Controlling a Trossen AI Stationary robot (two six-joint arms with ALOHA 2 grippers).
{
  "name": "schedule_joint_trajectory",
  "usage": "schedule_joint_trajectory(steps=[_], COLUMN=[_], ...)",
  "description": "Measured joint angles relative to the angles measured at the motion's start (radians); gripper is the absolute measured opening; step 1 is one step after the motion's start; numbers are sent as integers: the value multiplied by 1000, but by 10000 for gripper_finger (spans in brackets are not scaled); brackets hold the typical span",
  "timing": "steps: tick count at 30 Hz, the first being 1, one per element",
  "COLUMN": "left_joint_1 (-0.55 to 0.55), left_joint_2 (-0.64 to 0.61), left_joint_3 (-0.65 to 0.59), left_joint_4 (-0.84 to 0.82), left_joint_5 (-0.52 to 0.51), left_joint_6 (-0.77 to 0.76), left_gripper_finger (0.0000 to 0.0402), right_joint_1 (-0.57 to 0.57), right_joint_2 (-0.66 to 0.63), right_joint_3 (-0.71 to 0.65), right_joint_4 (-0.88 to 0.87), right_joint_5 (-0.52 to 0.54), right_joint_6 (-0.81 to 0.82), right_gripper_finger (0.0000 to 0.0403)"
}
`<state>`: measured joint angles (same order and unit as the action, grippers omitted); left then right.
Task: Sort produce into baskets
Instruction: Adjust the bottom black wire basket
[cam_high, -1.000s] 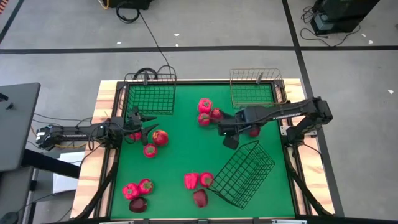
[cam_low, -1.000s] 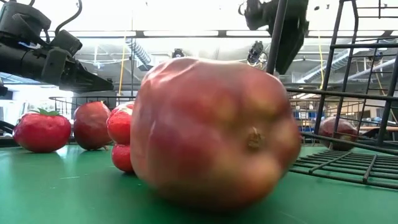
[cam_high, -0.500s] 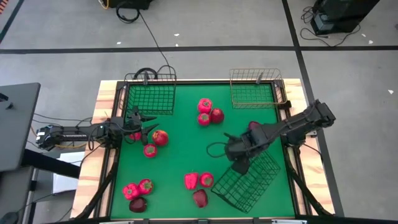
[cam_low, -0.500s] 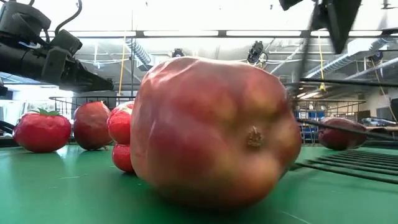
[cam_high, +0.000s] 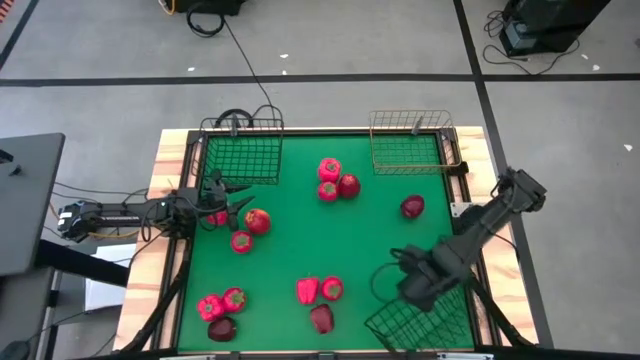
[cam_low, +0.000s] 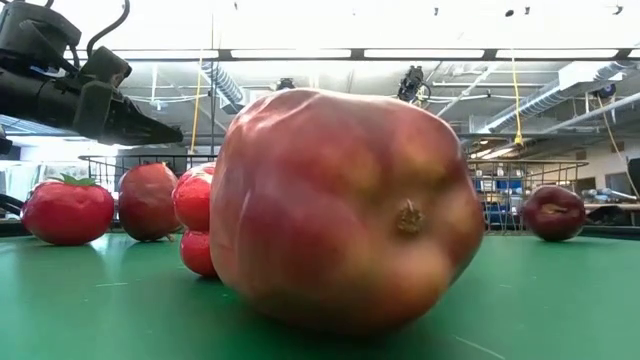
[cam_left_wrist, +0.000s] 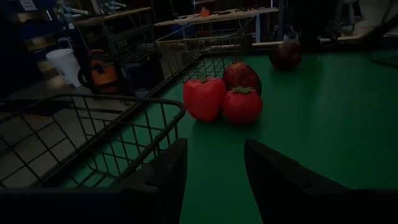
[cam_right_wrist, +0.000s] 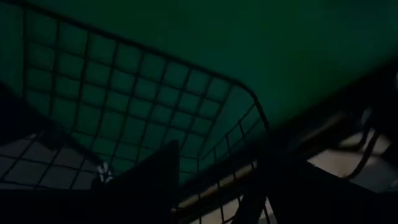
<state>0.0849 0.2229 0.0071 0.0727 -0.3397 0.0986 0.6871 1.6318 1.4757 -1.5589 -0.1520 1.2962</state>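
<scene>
The green table (cam_high: 300, 250) carries all items. The right arm reaches down from the right edge toward the near right corner, elbow bent, with the right gripper (cam_high: 415, 283) over the longer black basket (cam_high: 425, 322), which sits tilted at that corner. In the right wrist view its fingers (cam_right_wrist: 146, 180) straddle the basket's wire rim and are part open. The left arm lies level from the left edge, the left gripper (cam_high: 232, 200) just in front of the squarish black basket (cam_high: 243, 158) at the far left; its fingers (cam_left_wrist: 168, 174) stand apart with nothing between them. The gold basket (cam_high: 408, 150) stands at the far right, empty as far as can be seen.

Produce is scattered on the table: a group of three (cam_high: 335, 181) at far centre, a dark apple (cam_high: 412, 207) alone to the right, three items (cam_high: 250, 230) near the left gripper, three (cam_high: 220, 308) at the near left, and a pepper, tomato and apple (cam_high: 320, 298) near centre. The near apple (cam_low: 345, 210) fills the low view.
</scene>
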Motion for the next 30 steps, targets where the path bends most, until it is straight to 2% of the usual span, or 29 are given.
schedule_joint_trajectory(steps=[6, 12, 19, 24, 27, 30], left_joint_1=[0, 0, 0, 0, 0, 0], left_joint_2=[0, 0, 0, 0, 0, 0], left_joint_3=[0, 0, 0, 0, 0, 0], left_joint_4=[6, 26, 75, 53, 42, 37], left_joint_5=[0, 0, -4, 17, 17, 17], left_joint_6=[-3, -5, 30, 29, 29, 28], left_gripper_finger=[166, 166, 166, 166, 166, 166], right_joint_1=[101, 100, -35, -170, -210, -243], right_joint_2=[-3, -7, -12, -10, -6, -6], right_joint_3=[3, 1, -6, -10, 7, 40], right_joint_4=[-6, -10, 7, 75, 115, 80], right_joint_5=[23, 47, 209, 183, 213, 256], right_joint_6=[159, 145, 82, -62, -174, -244], right_gripper_finger=[224, 224, 224, 224, 224, 224])
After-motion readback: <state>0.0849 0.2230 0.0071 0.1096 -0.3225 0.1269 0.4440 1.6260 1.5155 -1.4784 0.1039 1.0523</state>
